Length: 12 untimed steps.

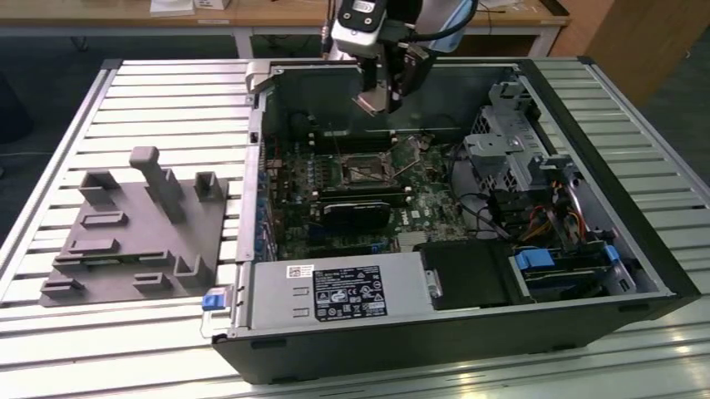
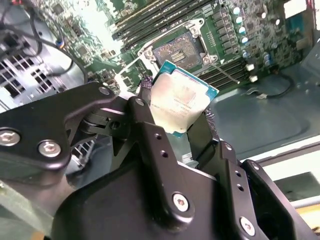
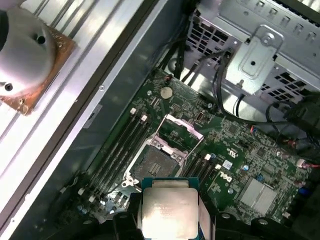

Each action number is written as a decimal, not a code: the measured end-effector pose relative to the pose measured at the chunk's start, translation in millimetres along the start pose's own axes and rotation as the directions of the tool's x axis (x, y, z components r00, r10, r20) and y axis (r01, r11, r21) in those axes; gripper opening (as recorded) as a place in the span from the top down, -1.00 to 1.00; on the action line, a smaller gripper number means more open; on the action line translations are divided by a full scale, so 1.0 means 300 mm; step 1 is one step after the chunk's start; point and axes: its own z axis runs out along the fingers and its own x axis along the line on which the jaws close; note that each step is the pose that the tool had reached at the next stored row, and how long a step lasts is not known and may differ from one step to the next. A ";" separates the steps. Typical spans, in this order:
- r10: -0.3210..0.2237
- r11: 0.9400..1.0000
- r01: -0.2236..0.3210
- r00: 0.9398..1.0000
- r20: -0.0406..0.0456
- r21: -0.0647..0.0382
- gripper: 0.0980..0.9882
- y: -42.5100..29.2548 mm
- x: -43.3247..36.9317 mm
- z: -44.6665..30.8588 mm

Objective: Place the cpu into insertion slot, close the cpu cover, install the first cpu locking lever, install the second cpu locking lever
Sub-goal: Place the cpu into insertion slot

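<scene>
Currently the first step is in hand. The gripper (image 1: 380, 100) hangs over the far edge of the open computer case (image 1: 444, 349), fingers pinching the cpu (image 2: 182, 100) by two opposite edges. The chip is tilted and well apart from the board.

The insertion slot (image 3: 155, 165) lies bare near the middle of the motherboard (image 3: 240, 150). The cpu cover (image 3: 185, 126) is tipped up along one edge of the slot, so nothing is seated or closed yet.

In my judgement, seating calls for the chip to be levelled and squared to the socket rim, corners matched, before any release.

Clearances:
- The memory slots (image 3: 117, 145) run just beside one socket edge.
- A black card (image 1: 355, 212) lies near another edge.
- The drive cage (image 1: 505, 141) stands along the case edge at the exterior view's right.
- The room straight above the socket looks open.
</scene>
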 end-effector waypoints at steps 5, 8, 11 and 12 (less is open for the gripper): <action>0.090 0.996 -0.090 0.996 0.008 -0.002 0.01 0.000 0.000 0.006; 0.144 0.990 -0.144 0.990 0.012 -0.003 0.01 -0.001 0.000 0.010; 0.197 0.980 -0.197 0.980 0.017 -0.005 0.01 -0.001 0.000 0.014; 0.216 0.976 -0.216 0.976 0.018 -0.005 0.01 -0.001 0.000 0.016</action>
